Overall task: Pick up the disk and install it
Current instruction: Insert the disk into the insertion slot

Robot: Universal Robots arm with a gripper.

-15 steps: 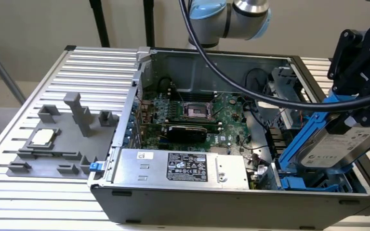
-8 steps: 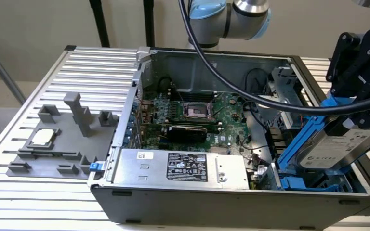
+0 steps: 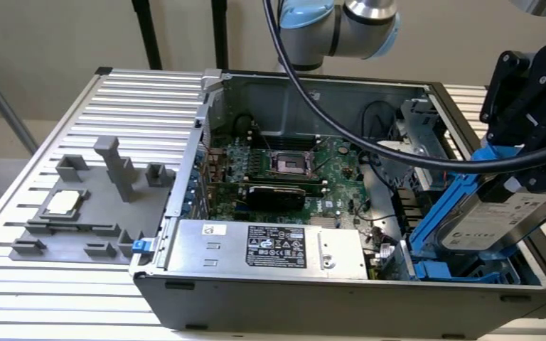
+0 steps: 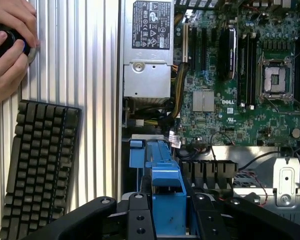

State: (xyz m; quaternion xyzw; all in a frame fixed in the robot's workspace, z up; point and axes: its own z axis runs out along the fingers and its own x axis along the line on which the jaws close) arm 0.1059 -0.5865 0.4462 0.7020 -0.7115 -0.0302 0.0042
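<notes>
We note claw (image 3: 522,172) clamped on disk (image 3: 493,226), held tilted over PC case (image 3: 349,307) bay, exterior view's right.

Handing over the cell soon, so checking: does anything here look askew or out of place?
The disk, held in the gripper, hangs steeply tilted over the blue bay at the case's end on the exterior view's right, not seated flat. Nothing looks spilled or damaged.

open PC case (image 3: 349,312) on slatted table (image 3: 140,92) | power supply (image 3: 273,249) beside motherboard (image 3: 283,163) | grey fixture (image 3: 93,206) | keyboard (image 4: 40,165)
</notes>
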